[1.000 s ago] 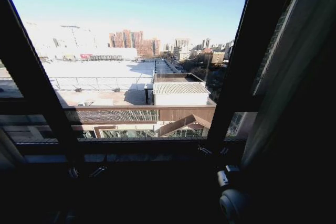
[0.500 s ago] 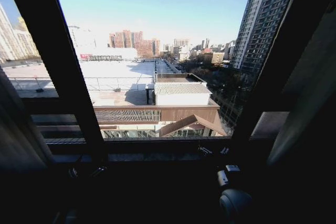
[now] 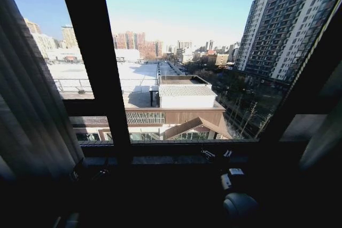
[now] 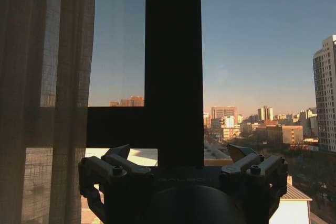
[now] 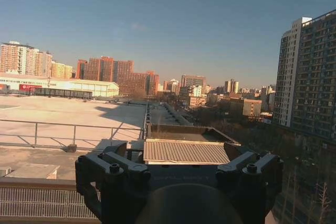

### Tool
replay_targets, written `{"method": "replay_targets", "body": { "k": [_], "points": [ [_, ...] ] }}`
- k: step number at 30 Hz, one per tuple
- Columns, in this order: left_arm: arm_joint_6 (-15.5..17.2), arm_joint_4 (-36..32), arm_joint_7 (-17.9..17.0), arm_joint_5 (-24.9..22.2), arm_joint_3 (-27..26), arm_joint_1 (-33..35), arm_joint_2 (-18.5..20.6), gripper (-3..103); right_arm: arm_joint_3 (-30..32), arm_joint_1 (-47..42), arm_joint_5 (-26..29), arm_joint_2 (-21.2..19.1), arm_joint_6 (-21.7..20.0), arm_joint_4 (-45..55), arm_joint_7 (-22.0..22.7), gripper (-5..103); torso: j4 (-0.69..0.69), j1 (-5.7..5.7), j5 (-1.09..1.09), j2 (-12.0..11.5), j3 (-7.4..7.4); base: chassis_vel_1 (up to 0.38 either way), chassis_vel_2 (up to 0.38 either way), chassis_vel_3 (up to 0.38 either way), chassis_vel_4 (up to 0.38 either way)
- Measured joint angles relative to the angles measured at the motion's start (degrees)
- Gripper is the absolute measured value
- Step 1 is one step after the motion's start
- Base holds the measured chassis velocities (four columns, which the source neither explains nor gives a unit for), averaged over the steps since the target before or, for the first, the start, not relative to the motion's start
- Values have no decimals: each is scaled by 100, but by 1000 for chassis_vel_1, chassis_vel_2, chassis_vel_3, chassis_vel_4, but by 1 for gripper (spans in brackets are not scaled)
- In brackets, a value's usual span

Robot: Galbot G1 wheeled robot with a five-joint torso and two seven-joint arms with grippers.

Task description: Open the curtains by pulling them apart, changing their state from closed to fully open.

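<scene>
A: At the window, head view: left curtain panel (image 3: 29, 105) bunched at the far left edge, right curtain panel (image 3: 323, 140) bunched at the far right edge, wide bare glass between them, city outside
B: Frame?
A: Dark window frame bar (image 3: 99, 62) upright just beside the left panel, sill (image 3: 176, 159) along the bottom
B: Left gripper?
A: Left wrist view: left gripper (image 4: 181, 156) held in front of the frame bar (image 4: 173, 66), fingers spread wide, nothing between them. The left panel (image 4: 44, 98) hangs beside it, apart, not touching
B: Right gripper?
A: Right wrist view: right gripper (image 5: 178, 153) faces bare glass and rooftops, fingers also spread wide, holding nothing
B: Anything else?
A: Head view, a dark rounded arm part (image 3: 238, 204) low at centre-right, too dark to tell more
</scene>
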Motion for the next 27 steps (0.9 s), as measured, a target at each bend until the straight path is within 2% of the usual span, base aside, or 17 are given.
{"method": "replay_targets", "body": {
  "k": [27],
  "points": [
    [4,26,8,54,46,-19,-14,100,-24,85,26,-5,243,-209,-60,100,0,3,1,-1,1,294,398,-297,-394]
  ]
}}
